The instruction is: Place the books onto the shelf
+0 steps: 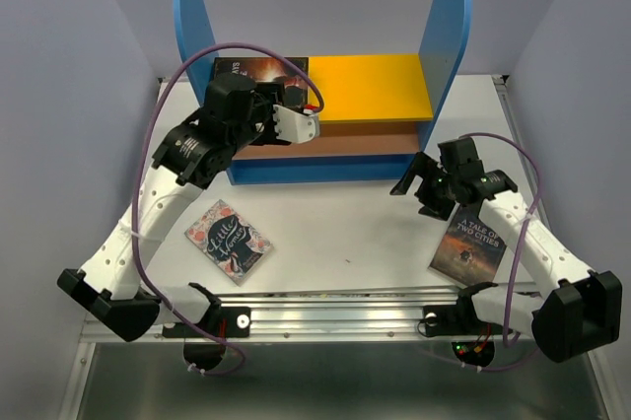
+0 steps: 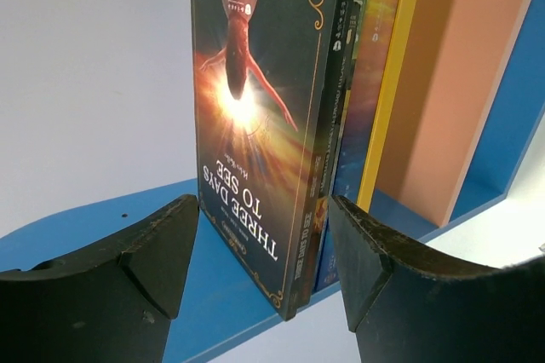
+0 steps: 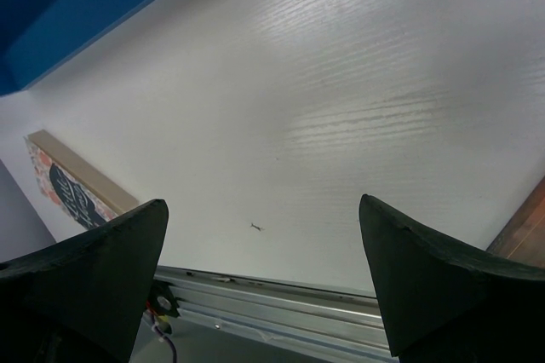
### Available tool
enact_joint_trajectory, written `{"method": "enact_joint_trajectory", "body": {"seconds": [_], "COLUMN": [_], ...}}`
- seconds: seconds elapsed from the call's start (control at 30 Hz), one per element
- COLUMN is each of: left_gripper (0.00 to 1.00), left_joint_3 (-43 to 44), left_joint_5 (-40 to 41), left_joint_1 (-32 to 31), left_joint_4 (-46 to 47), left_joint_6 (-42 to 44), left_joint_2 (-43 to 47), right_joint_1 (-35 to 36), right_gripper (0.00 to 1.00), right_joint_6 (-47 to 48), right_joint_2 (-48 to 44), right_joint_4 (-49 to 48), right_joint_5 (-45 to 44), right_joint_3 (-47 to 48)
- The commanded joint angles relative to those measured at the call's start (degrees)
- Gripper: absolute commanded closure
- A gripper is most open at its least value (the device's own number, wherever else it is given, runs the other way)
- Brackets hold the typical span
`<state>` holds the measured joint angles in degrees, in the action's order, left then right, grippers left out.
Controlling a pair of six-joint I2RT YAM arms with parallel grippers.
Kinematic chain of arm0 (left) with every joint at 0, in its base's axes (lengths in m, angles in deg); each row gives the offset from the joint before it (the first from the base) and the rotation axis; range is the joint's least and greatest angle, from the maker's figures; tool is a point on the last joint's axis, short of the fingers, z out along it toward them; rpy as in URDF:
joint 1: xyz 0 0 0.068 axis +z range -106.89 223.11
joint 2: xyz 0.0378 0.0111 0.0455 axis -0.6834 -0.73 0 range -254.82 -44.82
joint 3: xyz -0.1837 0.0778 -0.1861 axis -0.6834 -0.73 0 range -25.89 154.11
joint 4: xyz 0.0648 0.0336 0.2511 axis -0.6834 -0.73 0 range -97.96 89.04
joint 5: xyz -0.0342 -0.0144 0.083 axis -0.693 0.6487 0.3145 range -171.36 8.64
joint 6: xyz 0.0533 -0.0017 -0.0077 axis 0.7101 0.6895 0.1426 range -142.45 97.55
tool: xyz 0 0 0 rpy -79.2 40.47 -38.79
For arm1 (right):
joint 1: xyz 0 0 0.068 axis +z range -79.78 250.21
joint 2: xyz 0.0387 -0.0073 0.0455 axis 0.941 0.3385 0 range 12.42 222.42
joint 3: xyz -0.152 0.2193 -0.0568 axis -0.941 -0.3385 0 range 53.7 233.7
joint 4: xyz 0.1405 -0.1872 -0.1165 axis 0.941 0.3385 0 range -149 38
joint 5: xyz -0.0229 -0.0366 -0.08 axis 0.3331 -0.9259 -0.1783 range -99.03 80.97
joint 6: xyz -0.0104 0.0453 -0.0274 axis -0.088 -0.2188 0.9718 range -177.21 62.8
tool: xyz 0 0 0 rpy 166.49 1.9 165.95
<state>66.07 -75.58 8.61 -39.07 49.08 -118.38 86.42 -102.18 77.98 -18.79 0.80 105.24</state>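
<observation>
Judging by its thin spine and soft cover, the dark book (image 2: 255, 124) titled Three Days to See is light, a little bendy and glossy enough to slip. It is best pinched flat across both covers near the spine, not by a corner. It lies flat at the left end of the shelf (image 1: 444, 35), close to the left blue side panel, with at least two more thin books stacked under it. The left gripper (image 2: 265, 201) straddles it with the jaws parted. A finger stands close to each side, and it looks released, not squeezed.

Two books lie flat on the table (image 1: 345, 213). The floral book (image 1: 229, 241) is near left and the brown book (image 1: 467, 243) near right, well apart. Lying flat they offer no edge to pinch from above, so I think each would need to be slid or tipped up first.

The right gripper (image 3: 261, 205) hangs wide open and empty over bare table, just beside the brown book.

The left arm's purple cable (image 1: 163, 105) loops high beside the left side panel. A backward pull could brush the stacked books, which might slide.
</observation>
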Motion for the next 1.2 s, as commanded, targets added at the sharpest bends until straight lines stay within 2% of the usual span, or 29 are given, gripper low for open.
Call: {"method": "enact_joint_trajectory", "body": {"seconds": [0.0, 0.03, 0.07, 0.1, 0.23, 0.37, 0.4, 0.5, 0.53, 0.6, 0.67, 0.73, 0.83, 0.87, 0.9, 0.93, 1.0, 1.03, 1.07, 1.13, 1.17], "left_gripper": [0.26, 0.18, 0.06, 0.01, 0.01, 0.01, 0.01, 0.01, 0.01, 0.01, 0.01, 0.01, 0.04, 0.10, 0.28, 0.38, 0.75, 0.96, 1.00, 1.00, 1.00], "left_joint_3": [1.6, 2.2, 2.9, 3.7, 10.6, 12.4, 13.1, 13.2, 11.5, 8.6, -0.8, -8.3, -15.9, -16.9, -18.0, -18.4, -18.7, -18.7, -18.7, -18.6, -17.8], "left_joint_5": [-1.2, -2.0, -2.9, -3.9, -11.6, -13.5, -13.5, -10.9, -9.8, -9.4, -11.6, -12.6, -6.4, -3.1, -0.7, 3.2, 6.4, 7.8, 9.0, 10.0, 10.9], "left_joint_1": [0.0, 0.1, 0.1, 0.0, -0.3, -0.4, -0.4, -0.7, -0.6, -0.6, -0.6, -0.7, -0.6, -0.6, -0.6, -0.6, -0.7, -0.6, -0.6, -0.6, -0.6], "left_joint_4": [-0.6, -0.7, -0.5, -0.3, 3.5, 17.1, 21.3, 26.6, 28.3, 28.7, 32.8, 34.1, 30.7, 29.0, 24.7, 22.7, 19.8, 17.4, 16.8, 15.7, 15.4], "left_joint_6": [0.4, -0.4, -1.2, -2.3, -10.8, -29.6, -39.1, -56.3, -66.7, -76.0, -86.2, -89.8, -96.1, -97.3, -100.4, -101.5, -102.9, -104.7, -104.8, -105.1, -104.9], "left_joint_2": [2.2, 2.5, 2.6, 2.7, 2.8, 3.2, 3.2, 3.9, 5.3, 9.1, 12.8, 17.6, 22.7, 23.5, 24.2, 24.3, 23.9, 23.0, 22.3, 20.1, 19.1], "right_joint_1": [0.1, 0.1, 0.1, 0.1, 0.1, 5.9, 11.0, 17.4, 18.1, 18.1, 18.1, 18.1, 18.1, 18.1, 18.1, 18.1, 18.1, 18.1, 18.1, 18.1, 18.1], "right_gripper": [0.00, 0.00, 0.00, 0.00, 0.00, 0.00, 0.00, 0.00, 0.00, 0.00, 0.00, 0.00, 0.00, 0.01, 0.03, 0.04, 0.19, 0.25, 0.39, 0.53, 0.64], "right_joint_6": [2.4, 4.0, 5.0, 6.7, 12.1, 16.0, 17.3, 18.7, 19.0, 19.2, 20.2, 22.1, 24.3, 24.7, 25.6, 26.4, 27.0, 28.5, 29.1, 30.6, 31.3], "right_joint_2": [-2.3, -2.5, -3.2, -3.5, -5.5, -4.7, -3.3, -0.8, -0.3, -0.3, 0.2, 1.1, 3.5, 4.5, 6.5, 7.7, 10.4, 13.1, 14.4, 16.8, 19.1], "right_joint_4": [-2.5, -2.7, -3.2, -3.3, -3.9, -4.6, -4.5, -4.5, -5.2, -9.0, -10.9, -11.8, -13.1, -13.1, -13.1, -13.1, -12.6, -12.6, -12.6, -13.0, -13.2], "right_joint_5": [2.6, 4.0, 4.8, 5.7, 11.2, 12.4, 11.5, 4.7, 3.7, 2.9, 2.2, 2.4, 1.1, 0.2, -0.6, -1.7, -4.3, -5.2, -7.3, -9.4, -9.6], "right_joint_3": [0.1, 0.1, 0.1, 0.3, 1.9, 5.8, 7.0, 13.1, 14.1, 15.6, 18.5, 22.4, 27.6, 29.0, 30.4, 31.7, 36.2, 37.6, 40.4, 42.9, 45.4]}}
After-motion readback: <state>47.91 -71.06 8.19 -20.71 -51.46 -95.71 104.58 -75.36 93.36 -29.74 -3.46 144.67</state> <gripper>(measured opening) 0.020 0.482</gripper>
